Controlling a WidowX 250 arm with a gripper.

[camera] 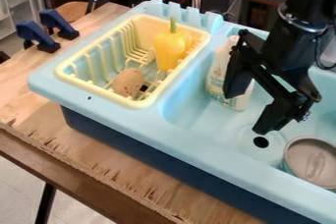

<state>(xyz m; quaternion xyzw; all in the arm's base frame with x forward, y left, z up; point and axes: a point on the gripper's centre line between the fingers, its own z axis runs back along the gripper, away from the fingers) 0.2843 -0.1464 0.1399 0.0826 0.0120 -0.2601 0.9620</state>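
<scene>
The black two-finger gripper (248,113) hangs wide and empty over the light-blue plastic sink (190,112). The upright white plastic bottle (218,81), close at its eleven o'clock, could topple if a finger swings into it; descending off-centre could clip the round metal tin (314,163) at four o'clock.

Your wooden table (29,78) carries the sink (197,142); you have two blue clamps (31,32) at the table's edge, near the sink.
</scene>
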